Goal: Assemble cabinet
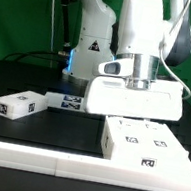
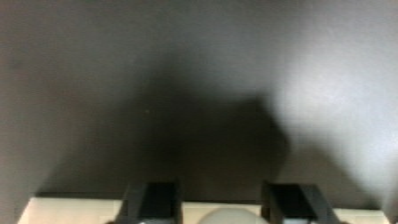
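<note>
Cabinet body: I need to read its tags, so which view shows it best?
The exterior view: at the exterior view's right lies the cabinet body, top tags facing the camera, the end effector overlapping its far edge. The wrist view shows dark table and only a blurred pale strip, unidentifiable.

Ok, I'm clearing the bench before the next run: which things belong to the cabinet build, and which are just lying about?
Belongs: white box-like plastic cabinet body with square markers; smaller white marker-tagged block; gripper, mostly closed.
Lying about: thin flat white marker board; long low white border rail.
</note>
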`<state>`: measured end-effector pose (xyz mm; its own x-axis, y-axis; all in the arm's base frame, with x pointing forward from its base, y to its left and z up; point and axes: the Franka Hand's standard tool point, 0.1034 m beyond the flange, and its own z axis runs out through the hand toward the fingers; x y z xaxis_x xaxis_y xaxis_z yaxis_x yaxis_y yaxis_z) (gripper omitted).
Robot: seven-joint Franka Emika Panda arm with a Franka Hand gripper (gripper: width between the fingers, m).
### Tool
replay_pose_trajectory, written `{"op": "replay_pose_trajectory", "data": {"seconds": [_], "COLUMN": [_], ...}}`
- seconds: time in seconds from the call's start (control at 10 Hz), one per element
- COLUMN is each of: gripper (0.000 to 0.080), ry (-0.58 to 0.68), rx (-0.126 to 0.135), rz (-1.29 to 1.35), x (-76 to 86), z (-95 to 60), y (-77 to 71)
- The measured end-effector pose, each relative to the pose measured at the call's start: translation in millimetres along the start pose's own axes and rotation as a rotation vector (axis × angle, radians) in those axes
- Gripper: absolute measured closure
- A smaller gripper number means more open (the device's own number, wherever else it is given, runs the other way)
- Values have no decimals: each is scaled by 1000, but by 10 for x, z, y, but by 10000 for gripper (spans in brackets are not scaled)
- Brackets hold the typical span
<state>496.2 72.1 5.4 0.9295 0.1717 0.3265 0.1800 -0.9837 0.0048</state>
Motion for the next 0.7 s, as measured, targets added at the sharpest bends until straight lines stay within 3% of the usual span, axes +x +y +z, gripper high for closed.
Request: {"op": "replay_pose_trajectory", "data": {"seconds": [0.6, 0.7], "gripper": [586, 586], "ry": [13, 5], "rx": [-7, -3], "rz": [-2, -7], "x": [-15, 7], "z": [-5, -71], "y": [25, 30]}}
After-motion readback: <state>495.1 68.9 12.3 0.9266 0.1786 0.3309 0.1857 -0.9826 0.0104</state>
